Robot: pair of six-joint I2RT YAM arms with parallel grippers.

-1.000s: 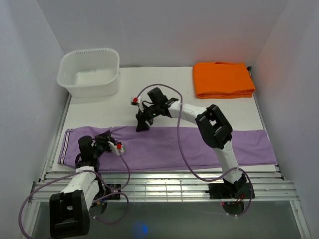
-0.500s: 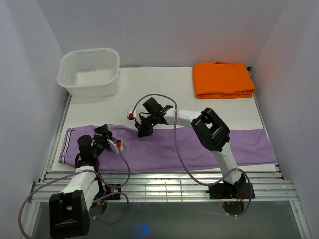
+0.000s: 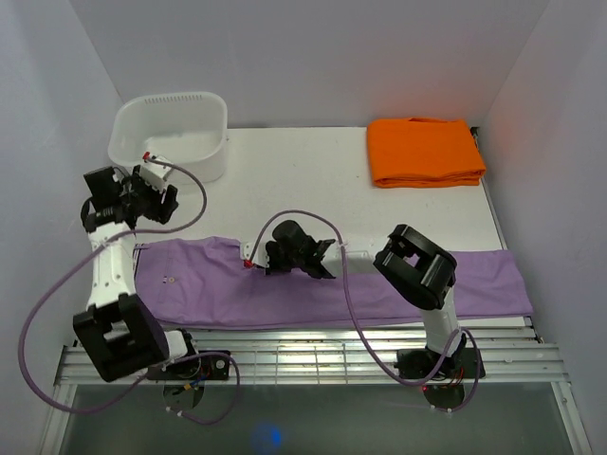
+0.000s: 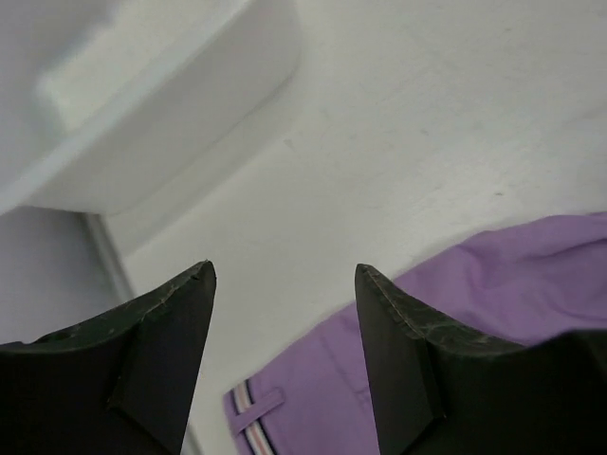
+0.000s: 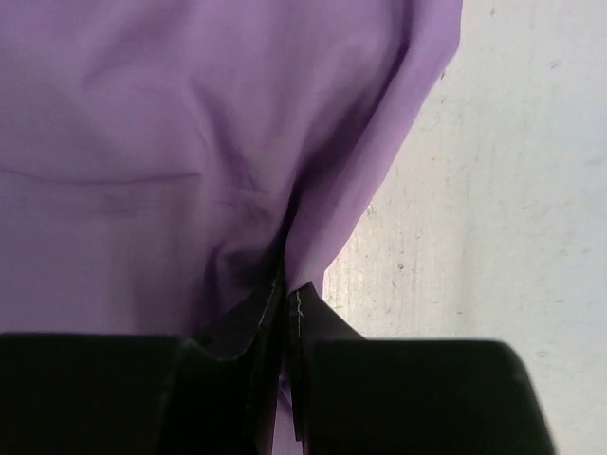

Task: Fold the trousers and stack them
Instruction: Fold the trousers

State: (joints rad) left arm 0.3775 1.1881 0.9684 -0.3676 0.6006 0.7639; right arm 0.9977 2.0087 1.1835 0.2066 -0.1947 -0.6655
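Lilac trousers point(image 3: 398, 289) lie stretched flat along the near edge of the white table point(image 3: 313, 171), waistband toward the left edge. The right fingers point(image 5: 398, 398) are clenched on a fold at the trousers' far hem, left of the middle. The left fingers point(image 4: 161, 351) hang spread and empty above the left edge, between a white tub point(image 3: 171, 133) and the waistband.

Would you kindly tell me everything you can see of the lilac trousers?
The trousers are plain lilac soft cloth, laid lengthwise along the near side of the white table, waist left, leg ends right. A striped waistband trim shows at the left end. They lie mostly flat, lightly wrinkled. The right gripper is shut on a pinched fold at their far edge; the open left gripper hangs clear of them.
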